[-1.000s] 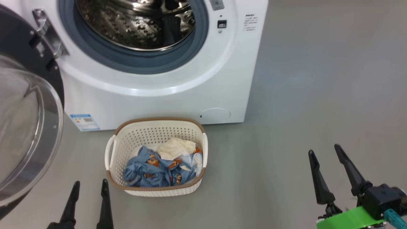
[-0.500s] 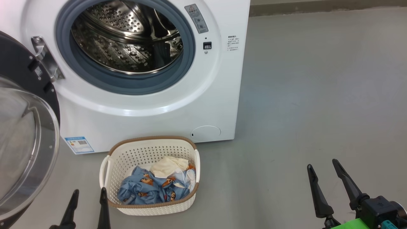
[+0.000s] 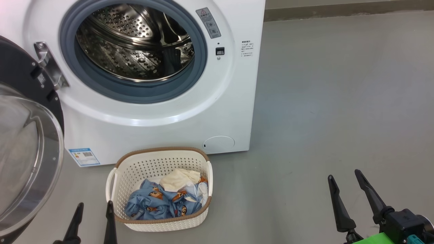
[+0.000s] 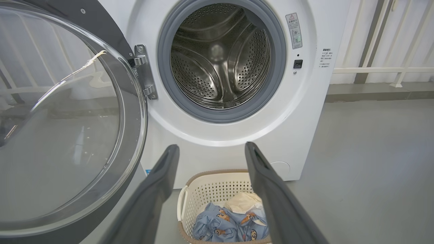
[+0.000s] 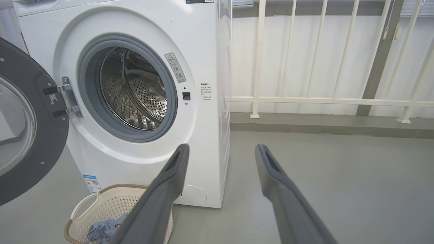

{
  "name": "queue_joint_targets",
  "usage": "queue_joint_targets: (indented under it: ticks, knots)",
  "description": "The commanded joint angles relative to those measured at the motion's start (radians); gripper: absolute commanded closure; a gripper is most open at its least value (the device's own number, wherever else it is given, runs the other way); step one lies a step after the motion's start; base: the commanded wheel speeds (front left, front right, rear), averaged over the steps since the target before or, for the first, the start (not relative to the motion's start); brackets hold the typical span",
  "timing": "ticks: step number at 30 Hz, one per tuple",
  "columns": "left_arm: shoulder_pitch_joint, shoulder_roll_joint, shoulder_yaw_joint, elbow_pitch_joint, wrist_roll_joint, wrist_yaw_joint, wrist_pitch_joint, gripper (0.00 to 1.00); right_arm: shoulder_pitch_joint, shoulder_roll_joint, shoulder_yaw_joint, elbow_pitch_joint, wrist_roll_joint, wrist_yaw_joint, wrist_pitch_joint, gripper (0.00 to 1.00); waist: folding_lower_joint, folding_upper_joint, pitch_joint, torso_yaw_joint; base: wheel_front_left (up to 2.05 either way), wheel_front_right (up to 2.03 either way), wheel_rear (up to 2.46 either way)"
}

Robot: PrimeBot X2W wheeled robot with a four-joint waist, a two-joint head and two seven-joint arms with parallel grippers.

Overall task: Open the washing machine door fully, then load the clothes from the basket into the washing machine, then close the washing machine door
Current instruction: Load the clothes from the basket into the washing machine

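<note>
Because the washing machine door (image 3: 30, 142) hangs swung out at nine o'clock of the washing machine (image 3: 162, 125), the drum (image 3: 135, 47) looks free for loading. The basket (image 3: 159, 149) sits at six o'clock of the opening, near the machine's front, with the clothes (image 3: 162, 203) heaped inside. The left gripper (image 3: 95, 203) at seven o'clock and the right gripper (image 3: 344, 173) at four hover wide-fingered, holding nothing. The door's left part is cut off, and the lower garments lie hidden.
</note>
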Motion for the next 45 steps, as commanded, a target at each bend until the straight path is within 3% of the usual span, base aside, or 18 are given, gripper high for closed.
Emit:
queue_joint_targets:
  ticks: [1,17,35,45]
  knots:
    - [-0.021,0.013,0.029,-0.027,0.007,0.011,-0.003,0.0,-0.005,-0.004,0.021,-0.02,-0.006,0.003,-0.012,0.0,0.0,0.0,-0.001,-0.001,0.0,0.0,0.0]
    - [-0.022,0.022,0.019,-0.024,0.009,0.031,-0.002,0.0,-0.006,-0.002,0.018,-0.021,-0.007,0.003,-0.012,0.0,0.0,0.0,-0.004,0.004,0.15,-0.16,0.02]
    - [-0.038,0.034,0.01,-0.024,0.013,0.052,-0.008,0.0,-0.012,-0.002,0.019,-0.022,-0.006,0.003,-0.012,0.0,0.0,0.0,0.008,0.005,1.59,-1.64,0.05]
    - [-0.042,0.042,0.004,-0.031,0.01,0.056,-0.018,0.0,-0.016,-0.001,0.025,-0.021,-0.006,0.003,-0.012,0.0,0.0,0.0,0.013,0.005,0.54,-0.54,0.0]
